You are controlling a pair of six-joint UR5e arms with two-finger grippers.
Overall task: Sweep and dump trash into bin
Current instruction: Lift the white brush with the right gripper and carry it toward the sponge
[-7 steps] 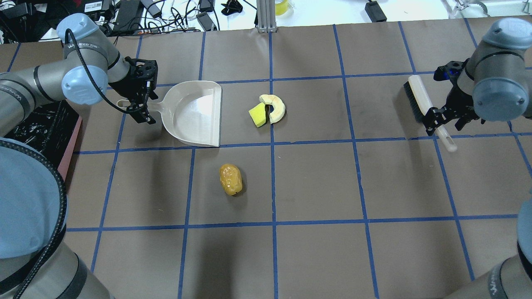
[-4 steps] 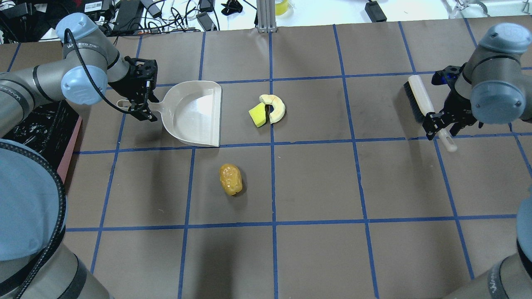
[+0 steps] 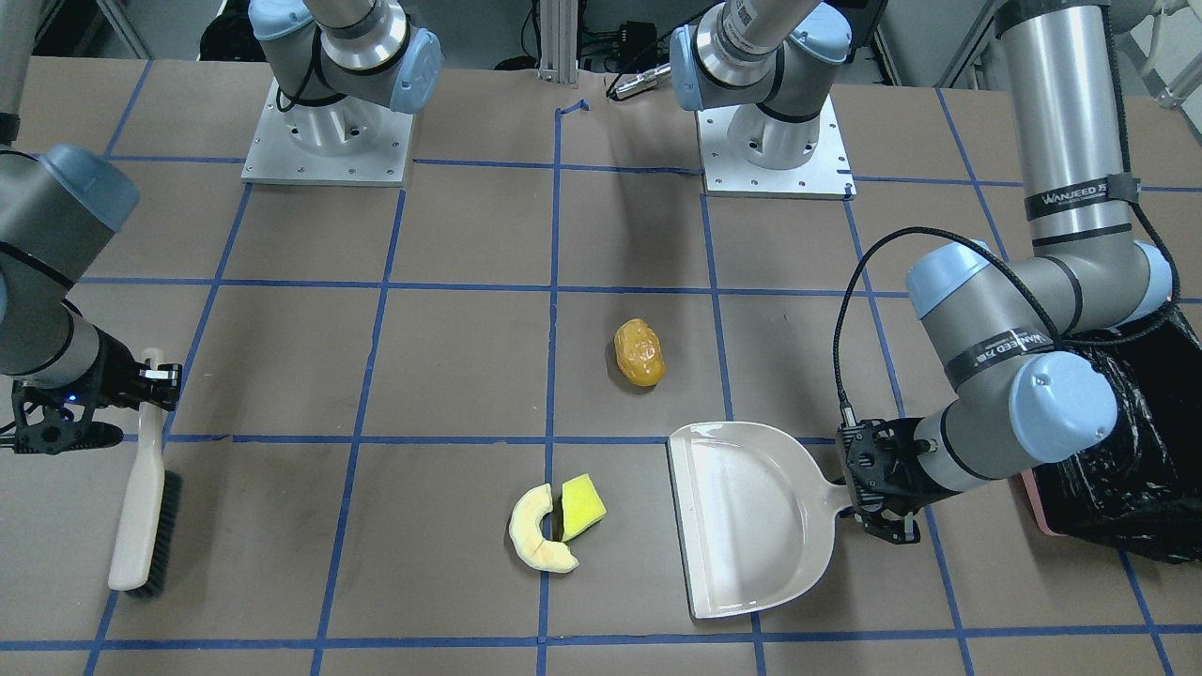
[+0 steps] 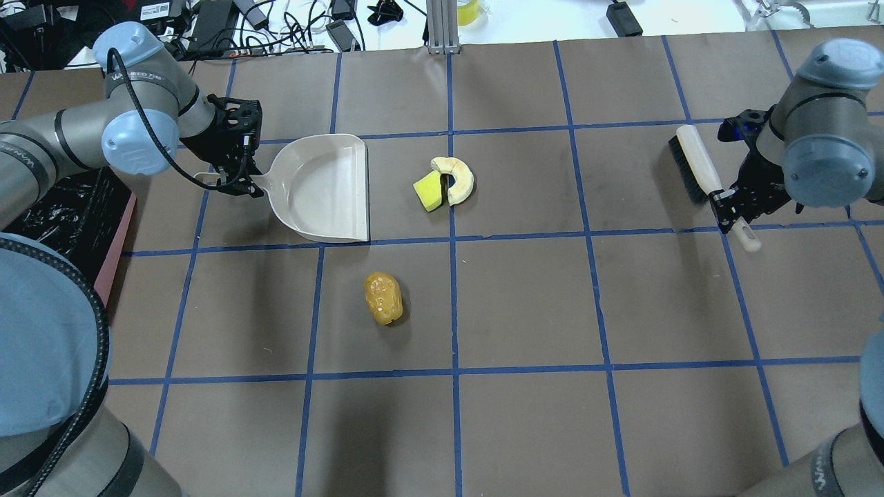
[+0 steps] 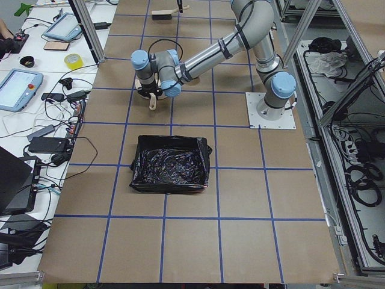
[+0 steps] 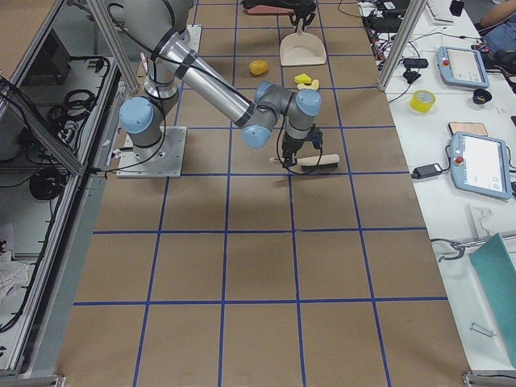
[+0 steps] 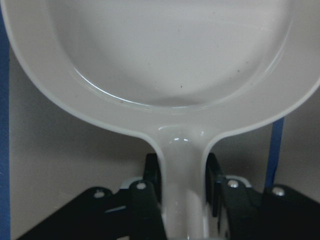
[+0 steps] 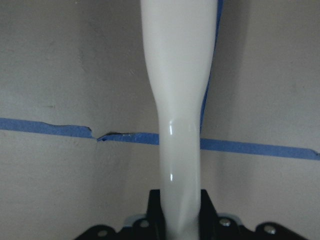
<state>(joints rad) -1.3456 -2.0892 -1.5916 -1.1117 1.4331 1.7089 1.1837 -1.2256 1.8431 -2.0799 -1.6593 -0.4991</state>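
My left gripper [image 7: 182, 172] has clamped the dustpan [image 4: 324, 186] at the slice's [image 4: 461, 181] 9 o'clock, my right gripper [image 8: 180, 205] the brush [image 4: 694, 162].

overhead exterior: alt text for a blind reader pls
The left gripper grips the dustpan by its handle while the right gripper holds a brush; between them lie a sponge wedge touching a melon slice, and a potato-like lump nearer the robot.

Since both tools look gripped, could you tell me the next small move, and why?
Probably the right gripper should carry the brush over beside the slice and wedge, on their side away from the dustpan: they lie before its open edge, the brush is far off.
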